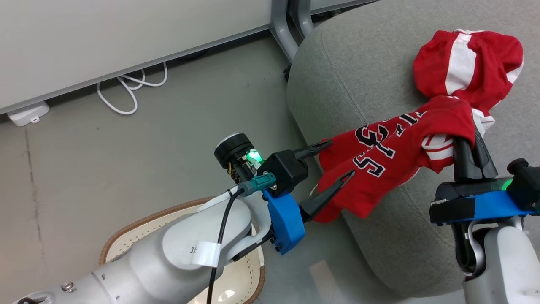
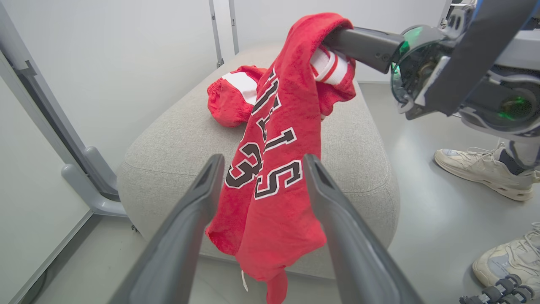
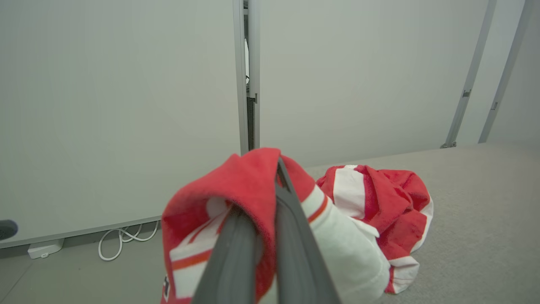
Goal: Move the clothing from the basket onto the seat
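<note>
- Head view: the right pincer [image 1: 471, 143] is pressed together on the upper end of the jersey [image 1: 379, 164], with its fingertips buried in the red cloth above the seat [image 1: 358, 76].
- The jersey trails from that grip down over the seat's near rim, its block letters facing up. The left pincer [image 1: 340, 158] is spread wide at the jersey's lower end and grips nothing.
- A striped garment [image 1: 468, 67], red and white, lies bunched on the seat just beyond the right pincer.
- The basket [image 1: 126, 236] stands on the floor at the lower left, partly under the left forearm and apart from the seat.
- A white cable [image 1: 126, 93] lies on the floor below the partition panel [image 1: 126, 33].
- Left wrist view: the left fingers are parted with the hanging jersey framed between them; whether either finger touches the cloth I cannot tell. The right pincer holds the jersey's top. A person's shoes [image 2: 481, 169] stand on the floor at the right.
- Right wrist view: the two dark fingers are closed tight, pinching red fabric with white and orange trim. The striped garment rests on the grey cushion just behind them.
</note>
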Tool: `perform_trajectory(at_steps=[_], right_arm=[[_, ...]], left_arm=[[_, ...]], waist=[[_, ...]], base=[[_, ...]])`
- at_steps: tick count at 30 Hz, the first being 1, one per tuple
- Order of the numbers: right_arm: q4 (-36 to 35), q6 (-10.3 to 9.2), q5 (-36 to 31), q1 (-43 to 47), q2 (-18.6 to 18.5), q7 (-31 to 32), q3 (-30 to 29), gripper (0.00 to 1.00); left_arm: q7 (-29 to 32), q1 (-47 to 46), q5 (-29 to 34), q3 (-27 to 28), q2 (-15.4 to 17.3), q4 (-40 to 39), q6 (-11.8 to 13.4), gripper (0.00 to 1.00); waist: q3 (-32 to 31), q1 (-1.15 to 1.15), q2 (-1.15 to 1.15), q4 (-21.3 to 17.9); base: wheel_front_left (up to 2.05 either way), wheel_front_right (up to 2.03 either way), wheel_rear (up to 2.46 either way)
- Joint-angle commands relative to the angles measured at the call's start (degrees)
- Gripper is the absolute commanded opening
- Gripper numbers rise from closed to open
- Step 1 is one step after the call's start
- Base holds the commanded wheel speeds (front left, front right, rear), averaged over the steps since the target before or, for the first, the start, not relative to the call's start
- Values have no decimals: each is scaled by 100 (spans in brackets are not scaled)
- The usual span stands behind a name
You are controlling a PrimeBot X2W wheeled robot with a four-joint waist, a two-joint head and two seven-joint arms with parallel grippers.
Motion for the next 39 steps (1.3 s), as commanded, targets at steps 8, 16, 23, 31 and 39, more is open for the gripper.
perform_trajectory(at_steps=[8,16,23,31,39], right_arm=[[-86,1,-45,258,-5,-21,-118,0],[-127,1,-11,350,-5,-22,-106,0],[-262,1,-104,-13,-5,-22,-37,0],[-636,1,-325,-1252,-3,-21,-304,0],[-1012,1,-839,-3313,-266,-21,-949,0]], left_arm=[[-30,134,115,-7,14,-56,-3,100],[-110,218,142,-7,1,-35,-3,100],[-231,84,138,5,-8,6,-3,100],[-271,-228,267,64,145,-86,6,100],[-124,-762,519,113,477,-409,27,100]], waist=[[33,0,0,-155],[8,0,0,-173],[106,0,0,-120],[719,0,0,4],[1852,0,0,113]], base=[[0,0,0],[0,0,0],[0,0,0],[0,0,0],[0,0,0]])
